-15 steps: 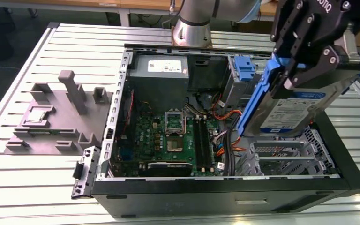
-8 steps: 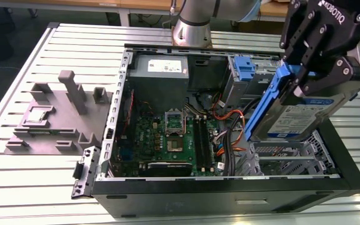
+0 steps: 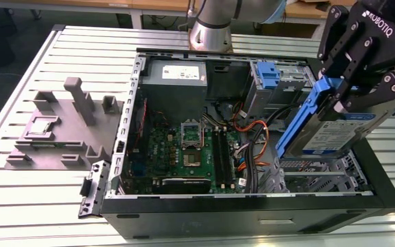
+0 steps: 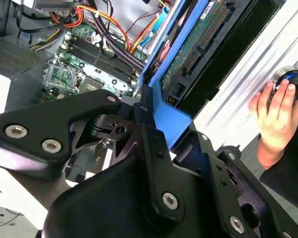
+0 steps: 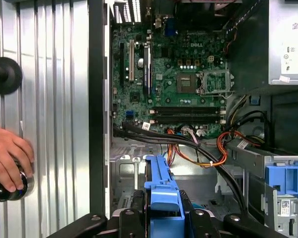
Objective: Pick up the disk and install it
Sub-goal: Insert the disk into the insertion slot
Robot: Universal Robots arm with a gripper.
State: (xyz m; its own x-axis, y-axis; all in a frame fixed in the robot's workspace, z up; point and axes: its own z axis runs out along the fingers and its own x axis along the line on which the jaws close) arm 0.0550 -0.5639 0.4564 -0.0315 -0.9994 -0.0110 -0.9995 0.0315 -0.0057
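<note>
The disk (image 3: 331, 135), silver-grey with a white-and-blue label and blue rails, hangs tilted above the metal drive cage (image 3: 321, 177) at the exterior view's right, near the front corner of the open computer case. My black gripper (image 3: 352, 98) is shut on its upper end, clamping the blue rail. In the second wrist view the fingers (image 4: 151, 134) grip the blue rail (image 4: 171, 119), and the disk's green circuit side (image 4: 188, 47) points down into the case. In the first wrist view the blue rail (image 5: 161, 191) sticks out between the gripper's fingers over the case floor.
Inside the case are the motherboard (image 3: 191, 149), orange and black cables (image 3: 256, 141), a grey power supply (image 3: 175, 77) and a fixed blue bracket (image 3: 269, 77). A grey fixture (image 3: 60, 128) lies on the slatted table. A person's hand (image 5: 7, 158) rests on a black knob beside the case.
</note>
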